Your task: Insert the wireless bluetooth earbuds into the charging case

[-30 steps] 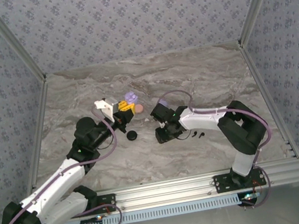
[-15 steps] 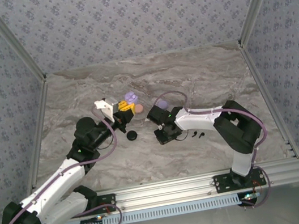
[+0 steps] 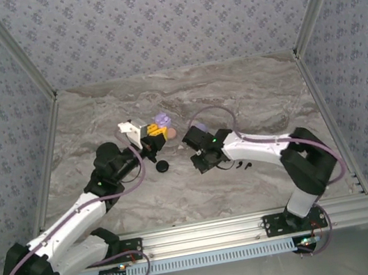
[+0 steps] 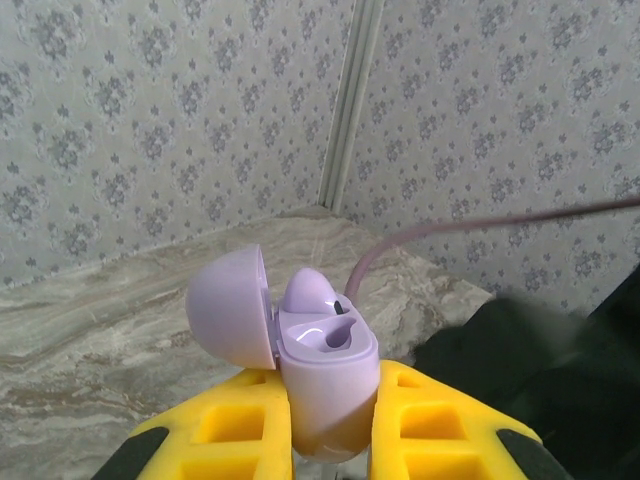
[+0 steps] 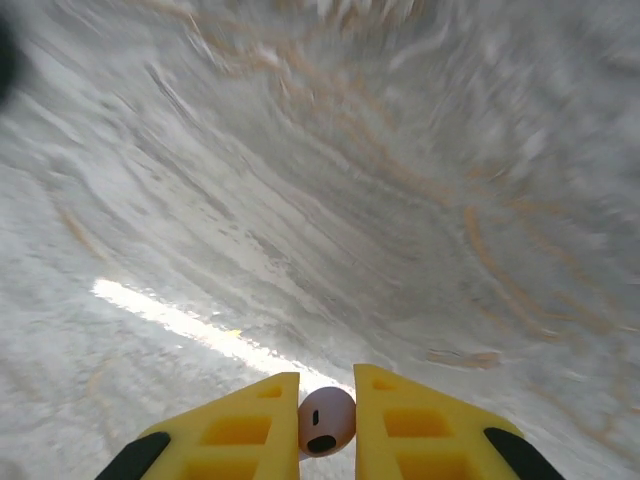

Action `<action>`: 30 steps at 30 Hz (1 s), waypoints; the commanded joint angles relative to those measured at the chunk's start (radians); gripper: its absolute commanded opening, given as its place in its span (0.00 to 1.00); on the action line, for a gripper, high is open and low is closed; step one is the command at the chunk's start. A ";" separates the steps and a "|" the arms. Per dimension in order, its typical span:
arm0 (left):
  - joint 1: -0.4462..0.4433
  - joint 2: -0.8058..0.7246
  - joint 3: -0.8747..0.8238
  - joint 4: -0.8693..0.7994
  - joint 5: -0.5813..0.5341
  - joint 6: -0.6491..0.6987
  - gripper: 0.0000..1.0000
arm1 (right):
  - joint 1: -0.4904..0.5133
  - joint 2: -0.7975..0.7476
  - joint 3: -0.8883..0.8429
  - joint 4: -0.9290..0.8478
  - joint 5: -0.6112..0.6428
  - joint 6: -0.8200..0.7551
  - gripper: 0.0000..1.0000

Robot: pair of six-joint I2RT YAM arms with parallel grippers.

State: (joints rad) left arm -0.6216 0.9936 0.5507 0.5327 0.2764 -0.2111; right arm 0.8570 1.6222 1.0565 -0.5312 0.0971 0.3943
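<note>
The pale purple charging case point(image 4: 328, 375) stands upright between the yellow fingers of my left gripper point(image 4: 328, 430), which is shut on it. Its lid point(image 4: 228, 308) is swung open to the left. One purple earbud point(image 4: 308, 292) sits in the far slot, and the near slot point(image 4: 332, 338) is empty. In the top view the left gripper point(image 3: 154, 132) holds the case point(image 3: 161, 121) above the table's middle. My right gripper point(image 5: 327, 418) is shut on a small pinkish earbud point(image 5: 327, 421) just over the marble. It points down to the right of the case, at the right gripper point(image 3: 203, 165).
A black round disc point(image 3: 162, 166) lies on the marble between the two grippers. A pink disc point(image 3: 170, 133) sits by the case. Two tiny black earbuds point(image 3: 245, 165) lie to the right of my right gripper. Patterned walls close in the back and both sides.
My right gripper has shut on the pinkish earbud, and its arm has shifted slightly. The left gripper still holds the open case in about the same place.
</note>
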 commanded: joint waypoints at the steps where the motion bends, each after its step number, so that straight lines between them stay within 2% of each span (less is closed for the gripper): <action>1: 0.003 0.043 0.020 0.061 0.045 -0.033 0.00 | -0.010 -0.141 0.003 -0.027 0.083 -0.078 0.17; 8: -0.011 0.146 0.072 0.131 0.109 -0.070 0.00 | -0.051 -0.414 0.040 0.049 0.083 -0.225 0.18; 13: -0.038 0.211 0.129 0.142 0.189 -0.062 0.00 | -0.060 -0.517 0.126 0.103 0.027 -0.348 0.18; 22: -0.088 0.273 0.195 0.194 0.248 -0.087 0.00 | -0.058 -0.570 0.160 0.253 -0.066 -0.500 0.19; 30: -0.113 0.282 0.225 0.170 0.255 -0.080 0.00 | -0.058 -0.539 0.153 0.271 -0.078 -0.541 0.19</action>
State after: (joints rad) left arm -0.7242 1.2778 0.7418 0.6579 0.5091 -0.2829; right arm 0.7990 1.0740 1.1980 -0.2882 0.0360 -0.1070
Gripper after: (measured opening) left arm 0.175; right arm 0.189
